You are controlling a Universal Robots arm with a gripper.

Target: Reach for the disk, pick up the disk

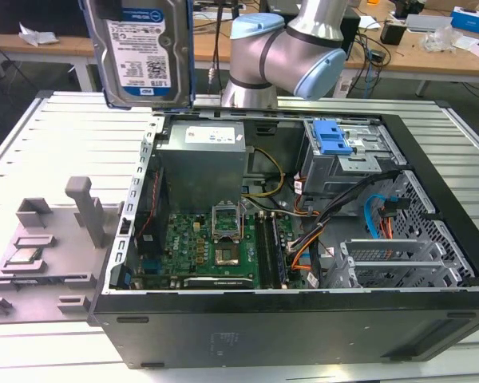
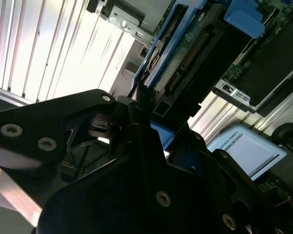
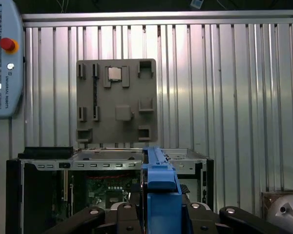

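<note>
Hand (image 3: 159, 210) clenched on the disk (image 1: 148, 52): its black fingers (image 3: 124, 217) pinch the blue bracket (image 3: 158, 180) from both sides. The disk hangs upright, lifted clear above the open computer case (image 1: 287, 319), over the edge beside the grey tray. Hazard, as judged from the room: the grip rests on a narrow plastic edge, so a jolt could make the disk pivot or slip and fall onto the circuit board (image 1: 215, 247) inside the case, or onto the table (image 1: 56, 136) beside it.
</note>
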